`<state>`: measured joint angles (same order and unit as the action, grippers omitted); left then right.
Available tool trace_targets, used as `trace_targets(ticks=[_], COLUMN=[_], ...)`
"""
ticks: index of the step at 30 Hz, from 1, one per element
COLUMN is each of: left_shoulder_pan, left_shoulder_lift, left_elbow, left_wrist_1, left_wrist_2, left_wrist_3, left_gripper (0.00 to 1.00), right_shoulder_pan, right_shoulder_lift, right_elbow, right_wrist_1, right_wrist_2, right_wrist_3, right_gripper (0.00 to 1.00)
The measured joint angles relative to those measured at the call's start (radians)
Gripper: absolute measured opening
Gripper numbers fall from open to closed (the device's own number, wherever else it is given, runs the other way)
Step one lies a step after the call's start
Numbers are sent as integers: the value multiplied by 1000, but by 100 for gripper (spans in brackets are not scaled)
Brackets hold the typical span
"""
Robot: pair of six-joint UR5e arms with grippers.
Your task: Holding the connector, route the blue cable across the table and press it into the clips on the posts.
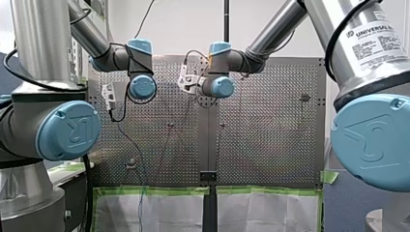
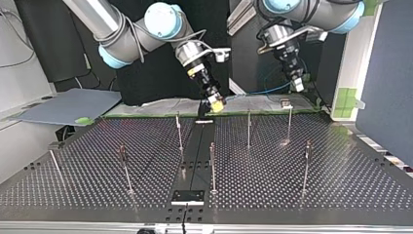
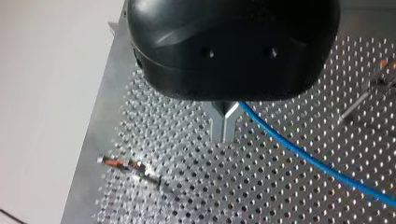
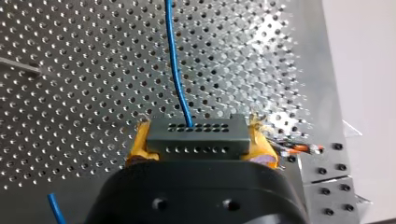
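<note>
The blue cable runs out of a dark grey connector with rows of small holes. My right gripper is shut on that connector between its yellow pads, high over the perforated table near its middle. My left gripper has its thin metal fingers shut. The cable leaves from their base and slants away over the plate. In the top view that gripper hangs at the right, above a post. Several thin posts with clips stand across the table.
A black strip runs down the table's middle. White sheets edged with green tape hang off one table edge. A grey board lies off the table at the top view's left. A post with an orange clip stands beside my left gripper.
</note>
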<state>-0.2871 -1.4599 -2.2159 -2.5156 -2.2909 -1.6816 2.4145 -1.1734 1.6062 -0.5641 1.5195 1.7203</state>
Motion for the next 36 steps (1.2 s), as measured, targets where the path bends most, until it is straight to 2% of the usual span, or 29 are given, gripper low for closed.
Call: trace_targets(ticks=[5,16,21,31,36], left_shoulder_pan=[37,142,173,200,219], left_shoulder_lift=[-7,-13,-13,-34,-40], left_elbow=[17,91,125,202,212], left_wrist_1=[-4,-21,-30,-56,-56], left_wrist_2=[28,131,168,226,242], left_wrist_3=[-8,-24,-36,-42,-51], left_gripper=[0,0,0,0,0], right_shoulder_pan=[10,26,32,33,29], right_shoulder_lift=[31,50,72,136,153], right_elbow=[-43,-151,-199,-291,-335], right_wrist_1=[32,112,154,211,231], right_wrist_2=[0,-1,-8,-25,-33], right_wrist_3=[0,10,11,37,60], right_gripper=[0,0,0,0,0])
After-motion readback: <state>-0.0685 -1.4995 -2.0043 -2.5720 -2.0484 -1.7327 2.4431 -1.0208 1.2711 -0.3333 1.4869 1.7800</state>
